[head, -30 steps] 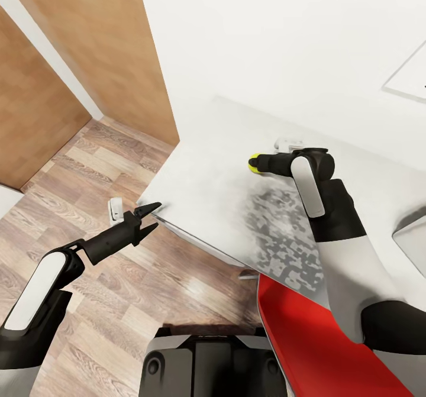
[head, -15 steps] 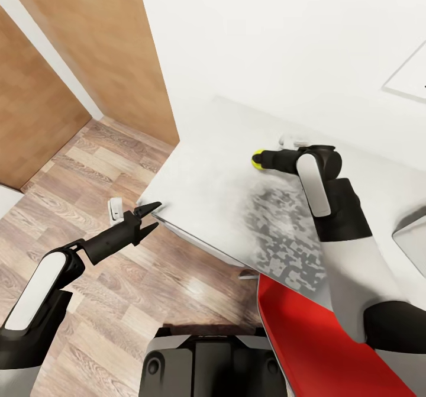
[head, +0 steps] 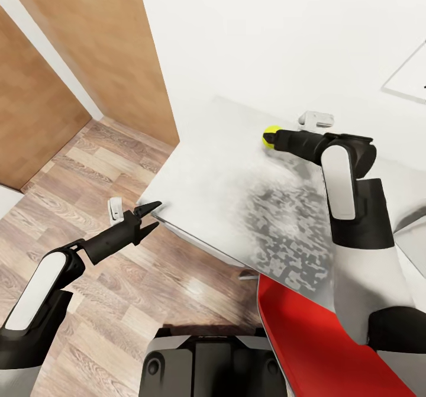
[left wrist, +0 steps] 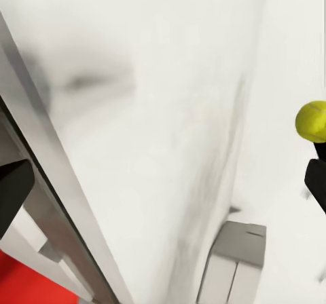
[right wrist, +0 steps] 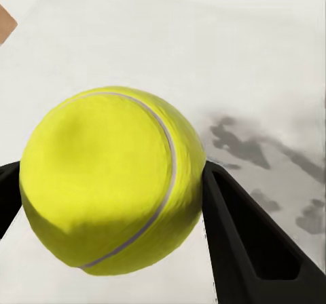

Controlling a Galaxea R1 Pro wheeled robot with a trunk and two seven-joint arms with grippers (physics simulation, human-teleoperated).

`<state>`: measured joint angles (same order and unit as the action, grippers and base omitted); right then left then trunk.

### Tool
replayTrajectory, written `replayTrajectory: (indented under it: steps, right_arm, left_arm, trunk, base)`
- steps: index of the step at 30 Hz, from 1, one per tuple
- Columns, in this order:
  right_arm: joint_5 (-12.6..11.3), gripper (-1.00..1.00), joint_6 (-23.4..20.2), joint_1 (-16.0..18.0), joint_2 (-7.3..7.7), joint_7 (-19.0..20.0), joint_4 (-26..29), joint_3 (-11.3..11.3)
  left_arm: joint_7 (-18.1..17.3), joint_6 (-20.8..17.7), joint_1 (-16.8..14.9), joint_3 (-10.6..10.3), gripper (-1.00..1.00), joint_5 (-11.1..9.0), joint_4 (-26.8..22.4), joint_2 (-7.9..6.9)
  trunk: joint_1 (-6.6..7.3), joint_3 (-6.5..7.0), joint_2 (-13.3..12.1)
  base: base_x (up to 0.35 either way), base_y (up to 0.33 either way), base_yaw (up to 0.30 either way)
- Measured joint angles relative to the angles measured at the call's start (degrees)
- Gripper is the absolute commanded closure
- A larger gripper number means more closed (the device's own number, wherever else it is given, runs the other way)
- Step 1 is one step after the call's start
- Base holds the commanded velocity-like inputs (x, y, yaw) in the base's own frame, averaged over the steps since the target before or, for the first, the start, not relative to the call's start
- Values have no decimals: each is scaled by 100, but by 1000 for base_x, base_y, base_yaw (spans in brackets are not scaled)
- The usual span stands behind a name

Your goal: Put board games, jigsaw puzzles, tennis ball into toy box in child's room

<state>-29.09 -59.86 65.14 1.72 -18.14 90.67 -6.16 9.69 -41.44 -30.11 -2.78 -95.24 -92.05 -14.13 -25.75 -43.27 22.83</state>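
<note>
Carrying the small yellow-green tennis ball (head: 271, 135) over the pale grey table (head: 219, 178).

My right gripper (head: 269, 138) is clamping the ball between its 2 black fingers (right wrist: 251, 250), holding it above the table near the far edge by the white wall. My left gripper (head: 148, 218) is hanging just off the table's near-left corner, above the wood-plank floor (head: 94, 172), fingers slightly parted and holding nothing. I judge I should be keeping the squeeze firm and level, swinging smoothly toward the light grey toy box (head: 413, 240) at the right edge before releasing low inside.

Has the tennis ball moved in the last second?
Yes. Held in the right gripper, the tennis ball has risen and shifted toward the wall, away from the table's near edge.
</note>
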Motion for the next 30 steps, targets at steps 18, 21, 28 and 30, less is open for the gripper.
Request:
replayTrajectory:
  steps: [18, 21, 28, 30]
  right_arm:
    - [-1345, 100, -3, -7, 559, 2, 153, 22]
    - [-1412, 100, -3, -6, 589, 1, 155, 20]
    - [-1500, 100, -3, -6, 633, -1, 157, 22]
    - [-1513, 100, -3, -6, 648, 2, 156, 23]
  left_arm:
    - [-364, 1, 5, 7, -100, -10, 1, -11]
    - [-498, 1, 8, 6, -100, -17, 0, -16]
    - [-915, -2, 66, 9, -100, -51, -1, -29]
    - [-977, -3, 80, 9, -100, -56, 1, -29]
  trunk:
    - [0, 145, 0]
    - [0, 172, 0]
    - [0, 236, 0]
    - [0, 254, 0]
  base:
    - [0, 0, 0]
    - [0, 0, 0]
    - [0, 0, 0]
    - [0, 0, 0]
